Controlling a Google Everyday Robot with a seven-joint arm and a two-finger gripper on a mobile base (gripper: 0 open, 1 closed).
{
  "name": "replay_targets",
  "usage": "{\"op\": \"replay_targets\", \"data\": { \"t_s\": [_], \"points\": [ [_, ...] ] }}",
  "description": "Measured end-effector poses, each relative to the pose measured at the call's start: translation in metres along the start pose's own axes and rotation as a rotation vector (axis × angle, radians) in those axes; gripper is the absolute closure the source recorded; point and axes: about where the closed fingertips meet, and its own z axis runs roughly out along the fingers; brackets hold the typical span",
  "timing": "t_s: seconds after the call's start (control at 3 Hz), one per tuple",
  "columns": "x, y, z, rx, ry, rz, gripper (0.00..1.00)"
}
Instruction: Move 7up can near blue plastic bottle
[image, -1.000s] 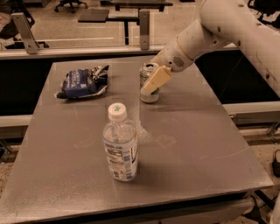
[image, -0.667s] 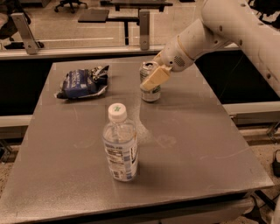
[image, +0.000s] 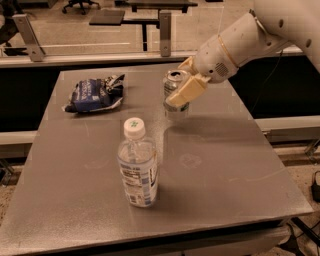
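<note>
The 7up can (image: 171, 85), silver and green, is held upright just above the back middle of the grey table (image: 225, 165). My gripper (image: 177, 93) reaches in from the right and is closed around the can. One beige finger (image: 186, 91) crosses the can's front right side; the other is behind the can. The blue plastic bottle (image: 138, 167), clear with a white cap and a blue-and-white label, stands upright near the front, to the left of the can and well apart from it.
A dark blue snack bag (image: 94, 94) lies at the back left of the table. A metal rail (image: 100, 46) and glass panel run behind the table. The table's edges fall off on all sides.
</note>
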Motion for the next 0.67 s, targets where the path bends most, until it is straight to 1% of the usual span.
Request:
{"op": "replay_targets", "data": {
  "t_s": [0.33,0.67],
  "points": [
    [0.000,0.031,0.000,-0.061,-0.034,-0.031,1.00],
    [0.003,0.068,0.004,-0.132,-0.069,-0.060,1.00]
  ]
}}
